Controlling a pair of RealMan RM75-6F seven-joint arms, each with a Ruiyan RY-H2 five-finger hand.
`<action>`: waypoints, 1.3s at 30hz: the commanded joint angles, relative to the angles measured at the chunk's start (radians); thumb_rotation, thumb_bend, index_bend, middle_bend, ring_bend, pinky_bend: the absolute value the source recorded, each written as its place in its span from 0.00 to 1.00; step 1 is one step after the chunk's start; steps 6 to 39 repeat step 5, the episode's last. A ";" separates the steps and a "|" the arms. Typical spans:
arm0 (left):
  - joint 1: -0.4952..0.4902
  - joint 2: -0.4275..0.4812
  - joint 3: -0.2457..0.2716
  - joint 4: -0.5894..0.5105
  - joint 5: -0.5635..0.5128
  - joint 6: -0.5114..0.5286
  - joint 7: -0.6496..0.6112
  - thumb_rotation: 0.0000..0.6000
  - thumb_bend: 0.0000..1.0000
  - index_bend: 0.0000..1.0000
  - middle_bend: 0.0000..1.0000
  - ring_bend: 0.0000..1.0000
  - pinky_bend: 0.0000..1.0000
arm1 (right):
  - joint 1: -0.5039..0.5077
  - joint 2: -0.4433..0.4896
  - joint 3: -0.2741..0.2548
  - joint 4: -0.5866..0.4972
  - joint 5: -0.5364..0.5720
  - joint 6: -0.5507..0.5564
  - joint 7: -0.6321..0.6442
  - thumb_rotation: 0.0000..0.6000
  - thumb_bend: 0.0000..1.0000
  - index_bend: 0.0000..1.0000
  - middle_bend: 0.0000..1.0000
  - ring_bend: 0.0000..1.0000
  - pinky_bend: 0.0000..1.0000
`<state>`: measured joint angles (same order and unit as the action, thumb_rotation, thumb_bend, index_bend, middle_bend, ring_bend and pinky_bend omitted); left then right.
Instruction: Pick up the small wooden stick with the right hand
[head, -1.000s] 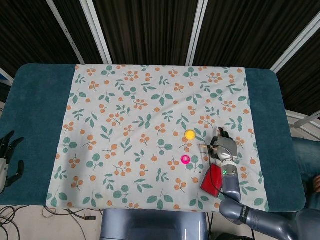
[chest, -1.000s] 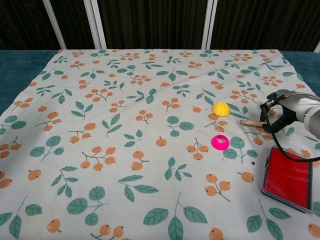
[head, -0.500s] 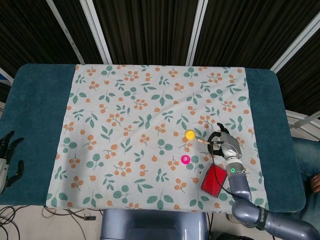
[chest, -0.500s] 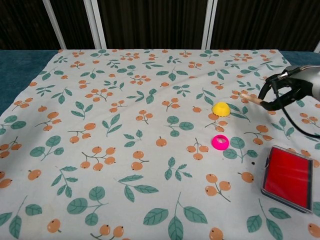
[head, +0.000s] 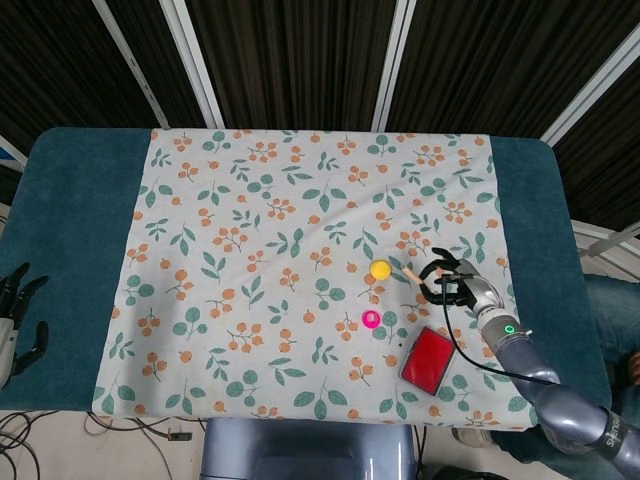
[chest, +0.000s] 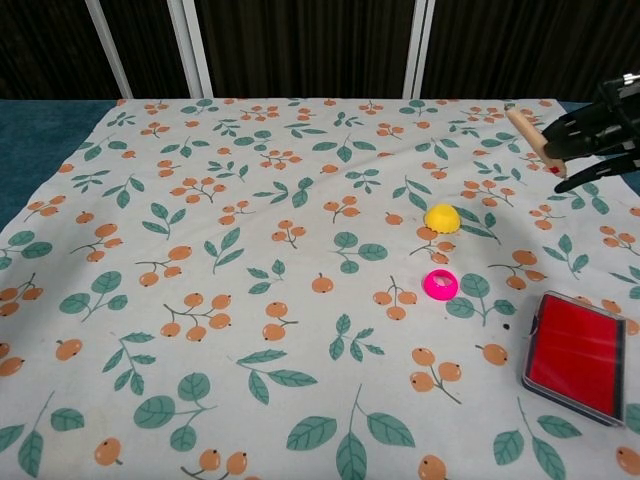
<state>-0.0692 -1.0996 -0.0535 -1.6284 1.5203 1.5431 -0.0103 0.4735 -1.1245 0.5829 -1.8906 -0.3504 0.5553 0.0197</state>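
Note:
My right hand (head: 455, 285) (chest: 592, 140) pinches the small wooden stick (chest: 527, 131) (head: 412, 273) and holds it lifted above the floral cloth (head: 300, 220), on the right side. The stick's free end juts out to the left of the fingers, tilted. In the head view the hand hovers just right of the yellow dome (head: 379, 269). My left hand (head: 15, 320) rests at the far left edge beside the table, fingers apart and holding nothing; the chest view does not show it.
A yellow dome (chest: 441, 216) and a pink ring (chest: 439, 284) (head: 371, 319) lie on the cloth left of the right hand. A red flat box (chest: 575, 355) (head: 428, 359) sits near the front right. Teal table cover (head: 80, 200) flanks the cloth.
The right hand, already holding the stick, rose and drew back to the right with it. The left hand stayed put.

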 joint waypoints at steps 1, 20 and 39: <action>0.000 0.000 0.000 -0.001 0.000 0.001 0.000 1.00 0.55 0.14 0.00 0.06 0.04 | -0.056 0.091 0.080 0.002 -0.005 -0.209 0.160 1.00 0.51 0.62 0.07 0.09 0.23; 0.000 0.000 0.000 0.000 0.001 0.001 -0.001 1.00 0.55 0.14 0.00 0.06 0.04 | -0.098 0.111 0.134 0.037 -0.058 -0.340 0.247 1.00 0.51 0.62 0.07 0.09 0.23; 0.000 0.000 0.000 0.000 0.001 0.001 -0.001 1.00 0.55 0.14 0.00 0.06 0.04 | -0.098 0.111 0.134 0.037 -0.058 -0.340 0.247 1.00 0.51 0.62 0.07 0.09 0.23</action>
